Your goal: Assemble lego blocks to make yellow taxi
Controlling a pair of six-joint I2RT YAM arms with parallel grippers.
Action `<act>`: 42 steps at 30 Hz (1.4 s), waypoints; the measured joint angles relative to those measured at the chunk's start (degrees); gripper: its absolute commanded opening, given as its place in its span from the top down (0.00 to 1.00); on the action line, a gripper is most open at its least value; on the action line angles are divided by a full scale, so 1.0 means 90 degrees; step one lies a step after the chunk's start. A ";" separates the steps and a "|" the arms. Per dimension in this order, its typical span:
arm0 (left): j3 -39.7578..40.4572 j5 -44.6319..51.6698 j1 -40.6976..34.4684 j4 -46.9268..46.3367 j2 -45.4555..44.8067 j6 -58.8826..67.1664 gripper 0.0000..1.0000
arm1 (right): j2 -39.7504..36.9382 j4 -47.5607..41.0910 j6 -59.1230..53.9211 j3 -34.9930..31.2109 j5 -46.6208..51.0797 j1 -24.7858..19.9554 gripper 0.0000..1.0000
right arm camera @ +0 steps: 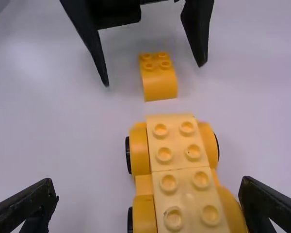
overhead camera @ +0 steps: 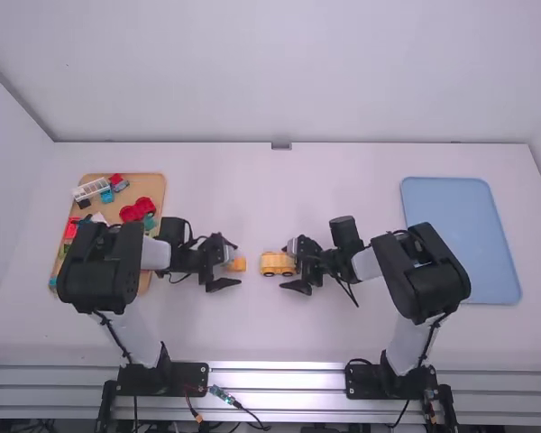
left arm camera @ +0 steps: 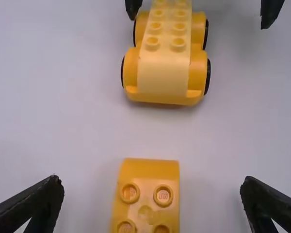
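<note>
While a small orange-yellow block (left arm camera: pixel 145 208), studded and rounded at one end, is framed by the left gripper's (overhead camera: pixel 237 264) parted fingers, a glossy plastic car base (right arm camera: pixel 184 160), pale-topped and black-wheeled, is partly flanked by the right gripper's (overhead camera: pixel 287 265) widely spread ones; nothing is grasped. Both arms are bent inward, grippers facing. The smooth white table (overhead camera: pixel 252 334) is backed by a pale wall (overhead camera: pixel 279 72). Outward of the right gripper, a blue tray (overhead camera: pixel 460 234) is placed.
</note>
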 measured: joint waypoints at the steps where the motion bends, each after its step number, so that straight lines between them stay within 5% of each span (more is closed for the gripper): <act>1: 0.0083 0.0000 0.0000 -0.0182 0.0027 0.0075 0.15 | 0.0002 -0.0007 -0.0012 0.0000 -0.0024 0.0000 0.01; 5: 0.0211 -0.0002 0.0000 -0.0357 0.0027 0.0260 0.34 | 0.0002 -0.0024 -0.0015 0.0000 -0.0051 0.0000 0.01; 22: 0.0231 -0.0202 0.0000 -0.0359 0.0027 0.0350 0.47 | 0.0002 -0.0044 -0.0015 0.0000 -0.0075 0.0000 0.01; 42: 0.0231 -0.0410 0.0000 -0.0245 0.0027 0.0078 0.83 | 0.0000 -0.0051 -0.0015 0.0000 -0.0075 0.0000 0.01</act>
